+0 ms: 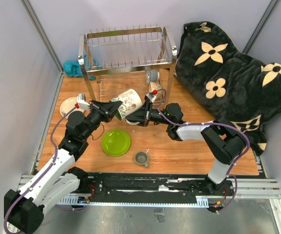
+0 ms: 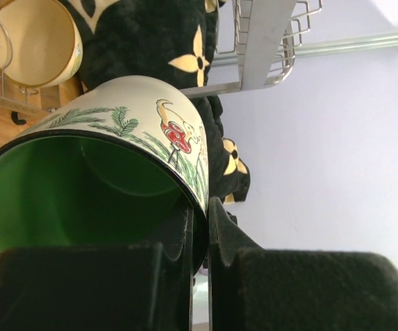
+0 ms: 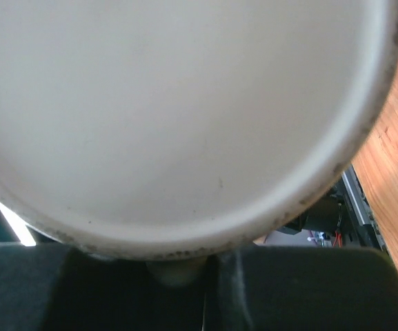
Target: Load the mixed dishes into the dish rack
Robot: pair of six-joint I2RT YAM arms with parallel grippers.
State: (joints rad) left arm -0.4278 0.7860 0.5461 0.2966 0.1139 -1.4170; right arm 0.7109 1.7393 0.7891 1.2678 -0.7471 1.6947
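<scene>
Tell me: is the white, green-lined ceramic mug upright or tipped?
Tipped: the mug lies sideways in mid-air, its rim pinched in the left tool.

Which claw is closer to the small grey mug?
Right. The right claw, at the white mug's base, is almost straight beyond the small grey mug; the left claw, at the white mug's rim, sits farther left.
</scene>
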